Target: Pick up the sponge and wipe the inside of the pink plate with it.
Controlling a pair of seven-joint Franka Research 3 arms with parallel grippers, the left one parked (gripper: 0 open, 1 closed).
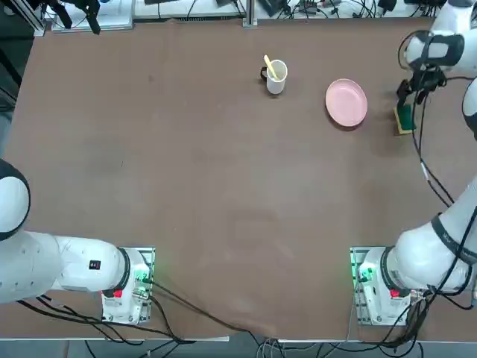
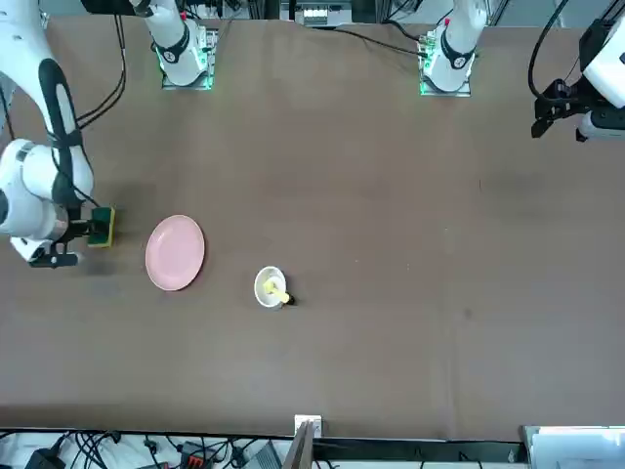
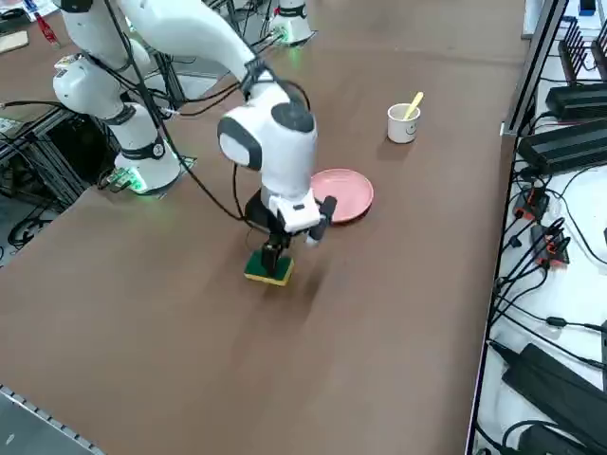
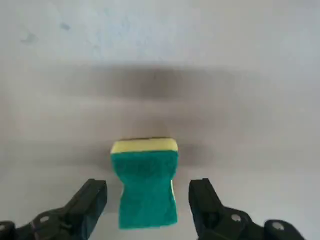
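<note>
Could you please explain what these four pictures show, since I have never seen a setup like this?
They show one moment at a brown table from four cameras: overhead, across the table, raised at the robot's right side, and on the working arm's wrist. The machine is a pair of white robot arms; only the right one works here. On the table lie a pink plate, a white mug holding a yellow utensil, and a sponge with a green top over yellow foam, beside the plate rather than on it. The right gripper hangs just over the sponge with its two fingers open, one on either side. Nothing is held: the sponge rests on the table, with gaps showing between it and both fingers.
</note>
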